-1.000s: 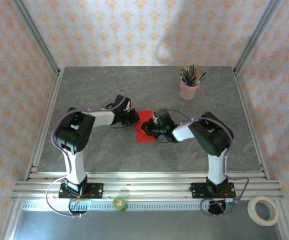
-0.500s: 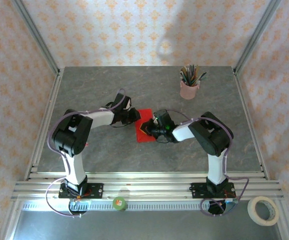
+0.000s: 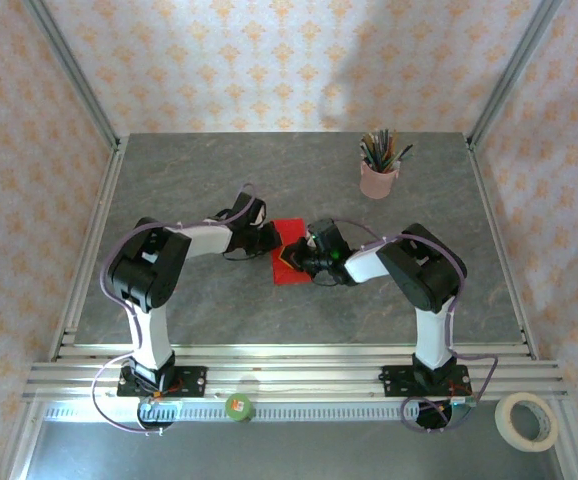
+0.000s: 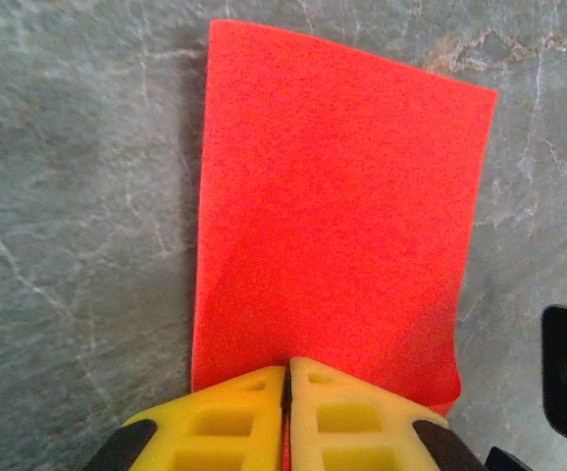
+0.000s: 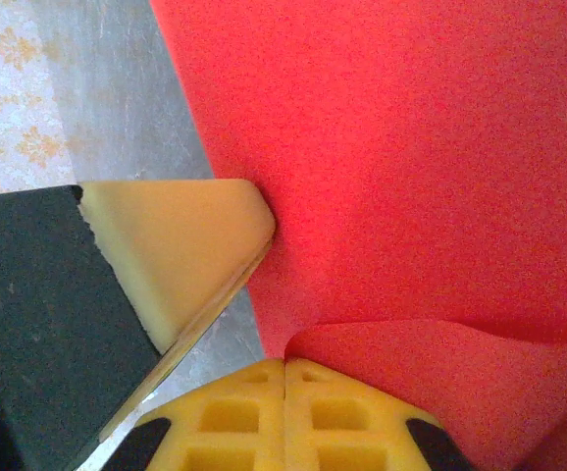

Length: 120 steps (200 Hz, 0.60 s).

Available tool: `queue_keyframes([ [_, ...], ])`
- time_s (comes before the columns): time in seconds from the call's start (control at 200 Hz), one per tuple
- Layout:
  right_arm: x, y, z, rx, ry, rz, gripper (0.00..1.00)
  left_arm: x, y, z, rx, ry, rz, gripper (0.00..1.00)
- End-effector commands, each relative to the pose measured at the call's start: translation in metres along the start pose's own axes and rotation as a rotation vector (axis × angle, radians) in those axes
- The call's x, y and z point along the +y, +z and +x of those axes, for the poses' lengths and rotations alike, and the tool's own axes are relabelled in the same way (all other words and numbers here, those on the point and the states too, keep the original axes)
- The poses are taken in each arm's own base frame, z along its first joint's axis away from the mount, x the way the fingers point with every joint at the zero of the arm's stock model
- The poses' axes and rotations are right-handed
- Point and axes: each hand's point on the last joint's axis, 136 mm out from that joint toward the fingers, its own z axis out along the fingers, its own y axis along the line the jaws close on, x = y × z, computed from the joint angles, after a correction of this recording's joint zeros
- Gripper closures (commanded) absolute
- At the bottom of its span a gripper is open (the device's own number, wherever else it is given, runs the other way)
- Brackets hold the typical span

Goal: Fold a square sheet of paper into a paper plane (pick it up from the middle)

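Left jaws are pressed together, and you can see them pinching the near edge of the red paper (image 4: 333,196) between the yellow fingertips (image 4: 234,412). Right jaws are closed too, nipping a raised fold of the same paper. You have it lying in the middle of the table (image 3: 219,170), between the two arms, well apart from the pink pencil cup (image 3: 378,178).

The square sheet of paper (image 3: 287,273) lies mid-table (image 3: 189,180), left gripper (image 3: 272,240) at its left edge, right gripper (image 3: 291,257) on its right. A pencil cup (image 3: 378,178) stands far right.
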Motion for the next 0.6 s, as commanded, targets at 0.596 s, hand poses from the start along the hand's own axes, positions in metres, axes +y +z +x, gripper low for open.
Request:
queue_keyframes([
  [0.596, 0.001, 0.0, -0.002, -0.024, 0.014, -0.016, 1.0, 0.04, 0.011, 0.022, 0.03, -0.059, -0.128, 0.88],
])
